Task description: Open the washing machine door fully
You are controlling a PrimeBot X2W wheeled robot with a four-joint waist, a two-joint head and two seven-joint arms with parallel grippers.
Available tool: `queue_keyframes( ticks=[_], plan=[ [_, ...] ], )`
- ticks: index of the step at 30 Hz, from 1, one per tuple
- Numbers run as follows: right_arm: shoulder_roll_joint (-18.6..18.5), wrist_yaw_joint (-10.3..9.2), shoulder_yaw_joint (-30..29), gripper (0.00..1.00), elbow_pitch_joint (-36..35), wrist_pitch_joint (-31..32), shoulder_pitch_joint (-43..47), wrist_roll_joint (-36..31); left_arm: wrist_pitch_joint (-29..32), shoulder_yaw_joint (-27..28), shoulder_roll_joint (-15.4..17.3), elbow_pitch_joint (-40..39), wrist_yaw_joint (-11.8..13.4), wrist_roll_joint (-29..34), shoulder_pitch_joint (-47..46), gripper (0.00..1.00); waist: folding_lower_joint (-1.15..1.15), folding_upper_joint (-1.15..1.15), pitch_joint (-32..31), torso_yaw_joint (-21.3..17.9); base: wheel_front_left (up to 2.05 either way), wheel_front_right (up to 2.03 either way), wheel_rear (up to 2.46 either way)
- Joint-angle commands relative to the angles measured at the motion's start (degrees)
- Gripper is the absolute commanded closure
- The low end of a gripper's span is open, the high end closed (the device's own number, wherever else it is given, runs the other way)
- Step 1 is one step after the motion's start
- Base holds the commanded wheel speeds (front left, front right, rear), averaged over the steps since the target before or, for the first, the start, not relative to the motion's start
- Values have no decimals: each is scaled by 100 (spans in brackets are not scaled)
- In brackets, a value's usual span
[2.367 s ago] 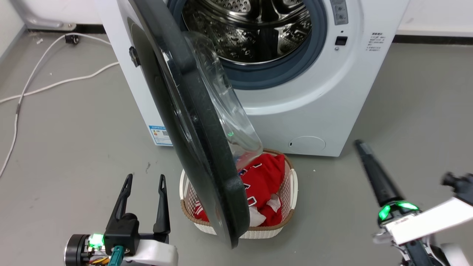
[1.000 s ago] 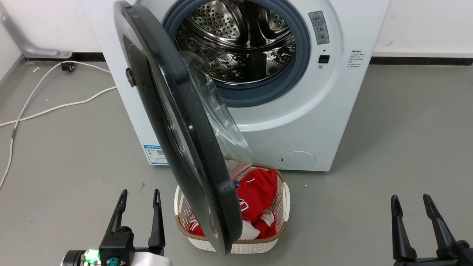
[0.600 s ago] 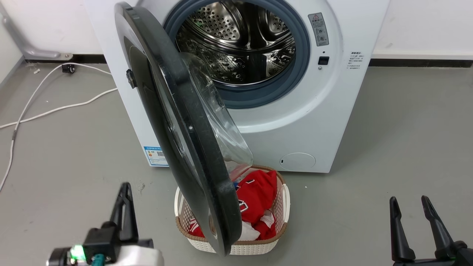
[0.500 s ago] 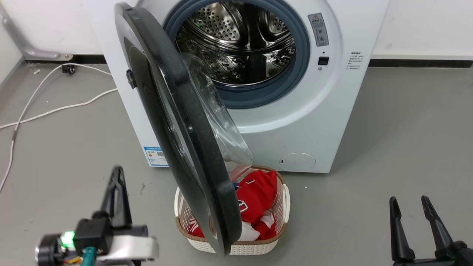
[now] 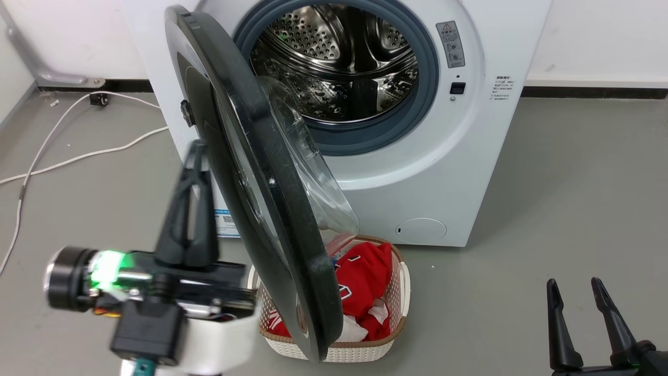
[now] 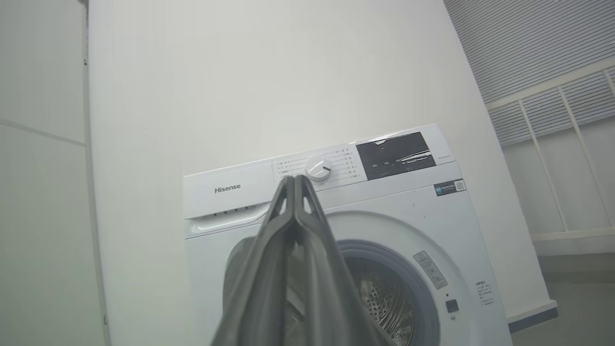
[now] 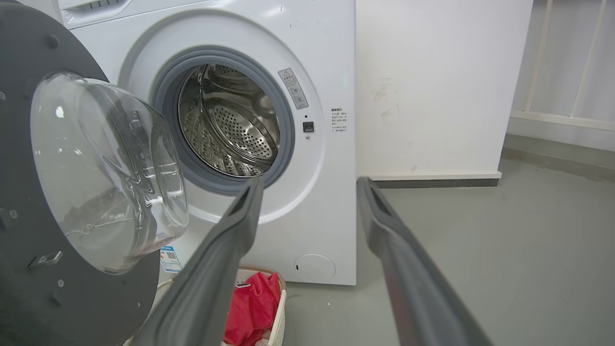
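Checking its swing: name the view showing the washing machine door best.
Head view: the washing machine door shows top to bottom, swung out edge-on. Right wrist view crops its inner face; left wrist view catches a dark sliver.

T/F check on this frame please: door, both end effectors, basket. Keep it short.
1. The door stands swung out from the machine, partly open. True.
2. The right end effector is shut on the door's rim. False: it is open, low and well apart from the door.
3. The left end effector has its fingers pressed together. True.
4. The basket in front of the machine holds blue towels. False: it holds red clothing.
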Motion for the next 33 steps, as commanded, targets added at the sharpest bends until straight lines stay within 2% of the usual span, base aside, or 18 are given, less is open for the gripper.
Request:
queue_keyframes(
  ticks=[1,11,17,26,33],
  plan=[
    [17,0,14,0,13,-13,-23,38,-14,-183,39,-72,-72,66,-101,100,0,0,-3,-7,0,0,0],
    [17,-1,48,0,65,-13,13,41,-13,-1451,-18,-138,-500,261,-468,100,0,0,-22,-49,0,0,0],
    [17,0,62,0,83,-13,0,22,-14,-1942,-77,138,-686,225,-499,100,0,0,-20,-53,0,0,0],
    [17,-1,76,0,125,-13,18,11,-14,-2644,-140,820,-863,102,-287,100,0,0,26,-21,0,0,0],
    [17,0,80,0,149,-13,7,-1,-14,-2749,-67,1332,-806,-14,-30,100,0,0,85,-6,0,0,0]
  ],
)
